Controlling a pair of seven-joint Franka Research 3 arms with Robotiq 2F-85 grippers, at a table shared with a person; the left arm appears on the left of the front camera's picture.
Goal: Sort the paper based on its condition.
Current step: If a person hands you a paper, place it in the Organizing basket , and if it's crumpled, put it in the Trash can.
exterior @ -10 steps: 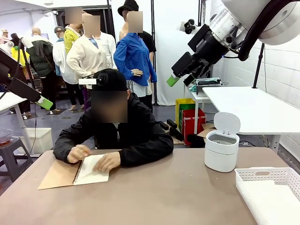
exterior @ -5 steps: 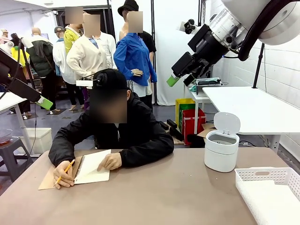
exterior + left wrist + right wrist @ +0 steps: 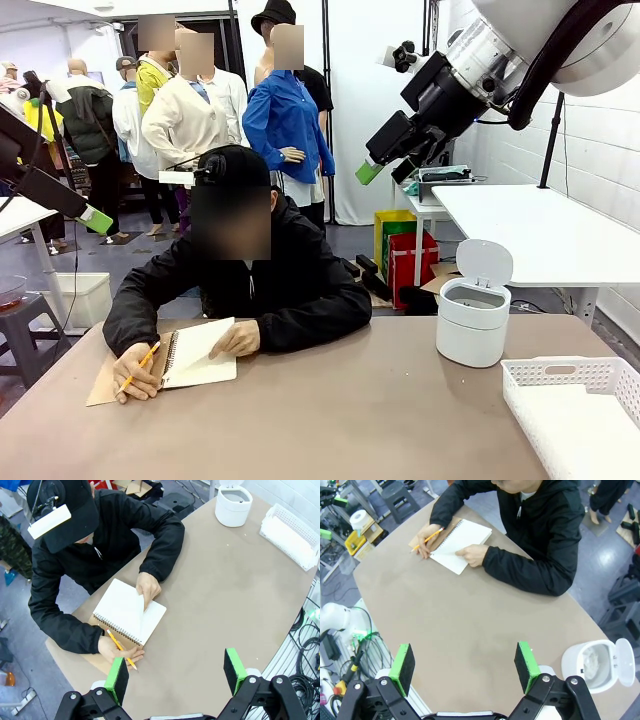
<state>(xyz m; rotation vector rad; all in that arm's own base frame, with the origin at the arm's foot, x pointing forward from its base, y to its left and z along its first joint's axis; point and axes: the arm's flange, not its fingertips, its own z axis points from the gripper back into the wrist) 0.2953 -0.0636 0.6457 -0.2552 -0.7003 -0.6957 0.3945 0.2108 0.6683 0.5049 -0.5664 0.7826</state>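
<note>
- Your left gripper point(image 3: 175, 672) hangs high over the near-left part of the table point(image 3: 380, 420), its green pads spread wide with nothing between them.
- Below it you see the person's hand point(image 3: 136, 374) holding a yellow pencil point(image 3: 138, 366) beside the spiral notebook point(image 3: 198, 355), which lies open on the table's far left (tan cover folded flat to the side).
- The person's other hand point(image 3: 238, 340) rests on the white sheet point(image 3: 125, 611), lifting its edge; that page is smooth.
- Your right gripper point(image 3: 464, 667) is raised above the table too, fingers fully apart and empty.
- A white bin point(image 3: 470, 320) stands far right, lid up, with crumpled white paper point(image 3: 590, 661) inside.
- A white basket point(image 3: 575, 400) sits at the near-right corner.
</note>
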